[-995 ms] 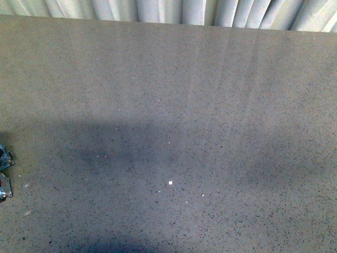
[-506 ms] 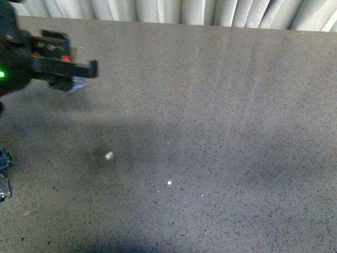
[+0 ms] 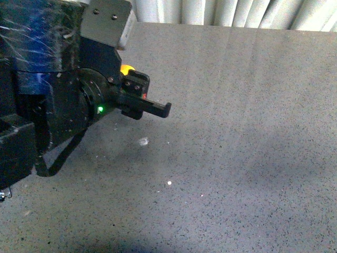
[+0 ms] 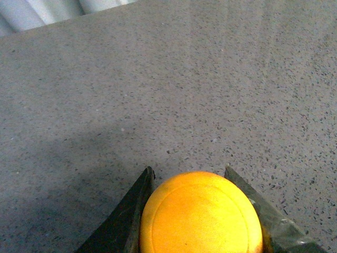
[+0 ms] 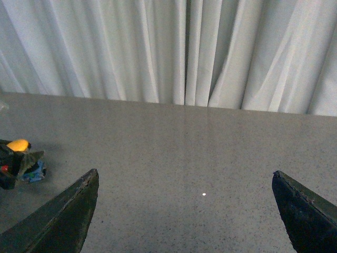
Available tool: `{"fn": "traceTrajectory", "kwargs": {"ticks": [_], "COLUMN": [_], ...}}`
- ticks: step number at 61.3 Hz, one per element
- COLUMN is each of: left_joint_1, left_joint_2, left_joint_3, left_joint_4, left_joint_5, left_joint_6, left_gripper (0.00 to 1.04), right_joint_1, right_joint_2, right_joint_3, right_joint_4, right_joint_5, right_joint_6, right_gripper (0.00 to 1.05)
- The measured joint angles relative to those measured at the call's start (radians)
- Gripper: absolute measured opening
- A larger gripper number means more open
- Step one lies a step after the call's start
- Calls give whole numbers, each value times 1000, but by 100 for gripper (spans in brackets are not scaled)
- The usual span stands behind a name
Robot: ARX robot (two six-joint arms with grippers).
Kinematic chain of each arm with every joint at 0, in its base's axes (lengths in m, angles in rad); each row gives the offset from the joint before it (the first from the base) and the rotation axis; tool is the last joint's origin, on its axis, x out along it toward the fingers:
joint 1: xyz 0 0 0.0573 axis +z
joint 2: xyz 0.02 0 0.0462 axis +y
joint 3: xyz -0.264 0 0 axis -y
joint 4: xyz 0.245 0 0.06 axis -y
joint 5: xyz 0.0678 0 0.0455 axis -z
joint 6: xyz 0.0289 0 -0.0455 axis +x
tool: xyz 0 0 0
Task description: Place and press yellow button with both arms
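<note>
The yellow button [image 4: 200, 216] fills the lower part of the left wrist view, its round cap held between two black fingers [image 4: 131, 211]. My left gripper [image 4: 189, 174] is shut on it above the grey speckled table [image 4: 168, 95]. In the front view the bulky black left arm [image 3: 58, 95] covers the left side, and only a sliver of the yellow button [image 3: 127, 69] shows behind the wrist. The right wrist view shows the right gripper [image 5: 184, 173] wide open over bare table, with nothing between its fingers. The yellow button [image 5: 18, 144] is small and far off at that view's edge.
A white pleated curtain [image 3: 237, 13] hangs behind the table's far edge. A small whitish scrap [image 3: 143, 141] and a bright speck [image 3: 169, 183] lie on the table near the middle. A bit of metal [image 3: 2, 195] shows at the left edge.
Two seconds ago no arm showed in the front view. The left arm has since swung in from the upper left, moving rightward and closer, now filling the left side with the button.
</note>
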Motion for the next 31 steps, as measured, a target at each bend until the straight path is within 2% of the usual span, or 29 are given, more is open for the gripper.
{"fn": "traceTrajectory", "kwargs": {"ticks": [31], "left_joint_1": [-79], "left_joint_2": [106], "left_joint_3": [57], "left_joint_4": [-5], "left_joint_5": [-13], "left_joint_6": [10], "left_gripper": [32], "right_joint_1": [0], "right_joint_2": [0], "right_joint_3": [0], "right_joint_4": [0], "right_joint_5": [0], "right_joint_6": [0], "right_gripper": [96]}}
